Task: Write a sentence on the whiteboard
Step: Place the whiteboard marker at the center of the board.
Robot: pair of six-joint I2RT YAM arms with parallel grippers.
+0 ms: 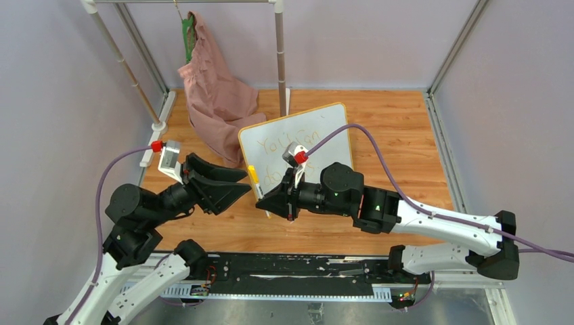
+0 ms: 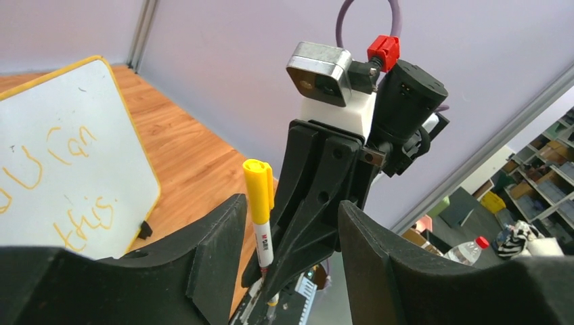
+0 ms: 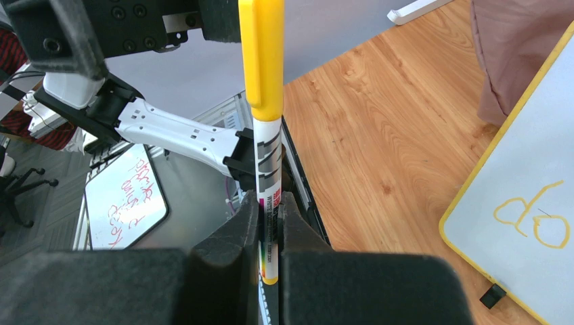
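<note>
- Wooden tabletop carries the whiteboard (light, likely tippy).
- Right gripper clamps the marker low on its stiff, slick barrel.
- Left gripper stands apart, empty.

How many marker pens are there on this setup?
1. The marker, yellow cap up, is clamped in the right gripper, just in front of the whiteboard. Others could be hidden behind the pink cloth.

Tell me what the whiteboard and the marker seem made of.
The whiteboard has a glossy white face, probably melamine or coated steel, judging by its sheen; the thin yellow frame looks plastic. The marker looks smooth plastic: printed white barrel, yellow cap.
</note>
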